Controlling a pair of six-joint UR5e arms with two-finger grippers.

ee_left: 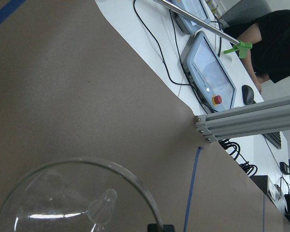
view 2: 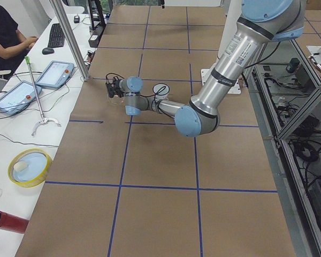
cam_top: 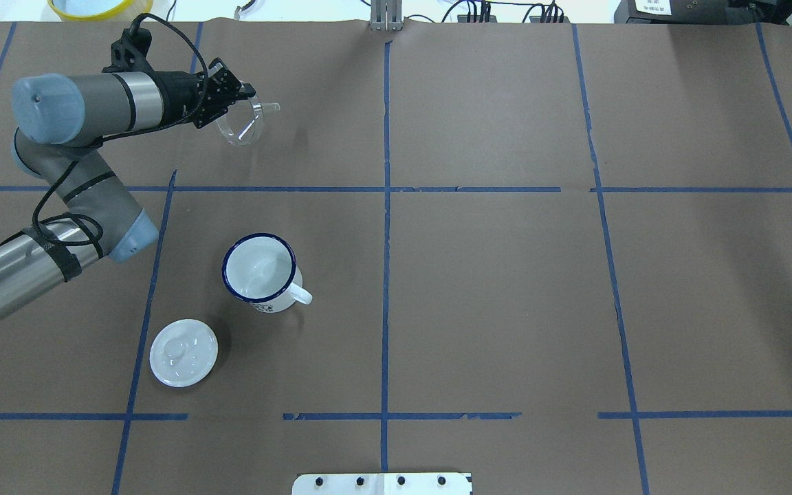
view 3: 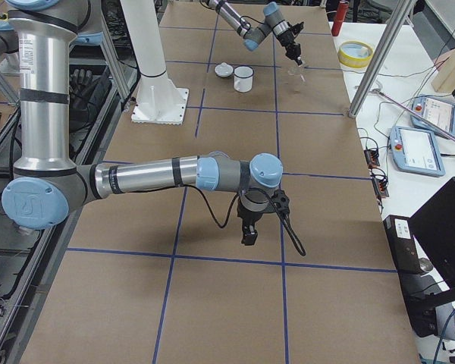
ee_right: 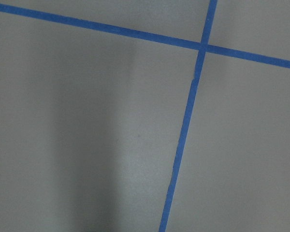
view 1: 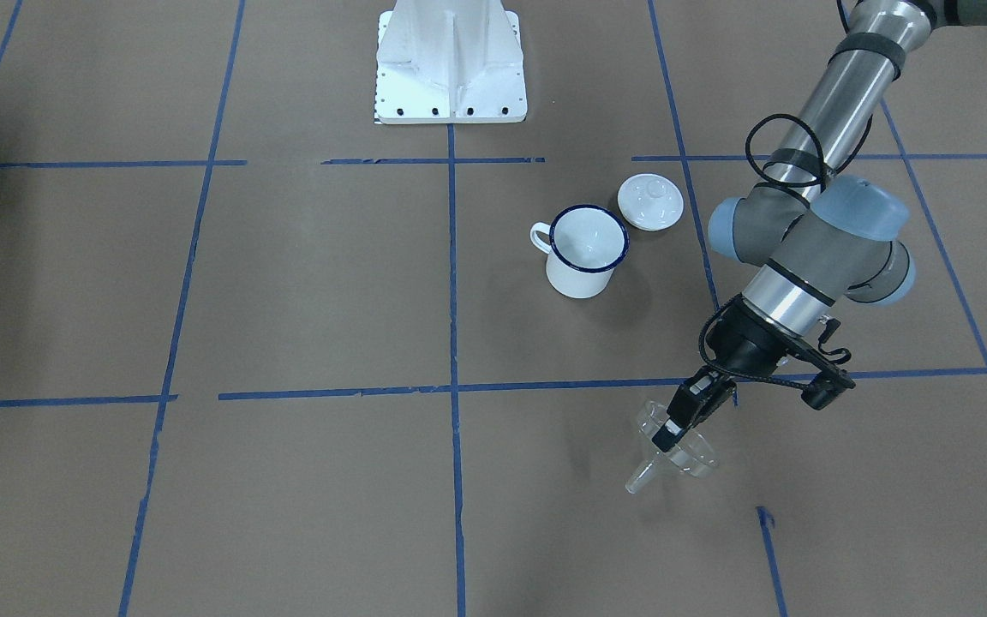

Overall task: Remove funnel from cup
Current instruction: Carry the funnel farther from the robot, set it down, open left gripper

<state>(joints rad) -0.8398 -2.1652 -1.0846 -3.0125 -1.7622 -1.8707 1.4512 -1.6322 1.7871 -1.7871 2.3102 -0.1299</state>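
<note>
The left gripper [view 1: 670, 435] pinches 1 clear funnel [view 1: 697, 456] by its rim, well apart from the 1 enamel cup [view 1: 586, 254], with open tabletop between them. 1 domed lid [view 1: 650, 201] sits just beside the cup. I cannot tell whether the right gripper [view 3: 249, 236] is spread.

The funnel [view 1: 697, 454] is clear and glossy, whether glass or plastic I cannot tell, with bright glints along its rim. The cup [view 1: 583, 253] is smooth white enamel with a shine and has a dark blue rim. The lid [view 1: 649, 201] has the same glossy white. The worktop [view 1: 305, 283] is covered in matt brown paper, crossed by lines of blue tape [view 1: 452, 283]. The left arm [view 1: 836, 94] has brushed metal tubes, matt grey joints and pale blue plastic caps [view 1: 862, 210]. Its hand [view 1: 672, 433] is matt black.
</note>
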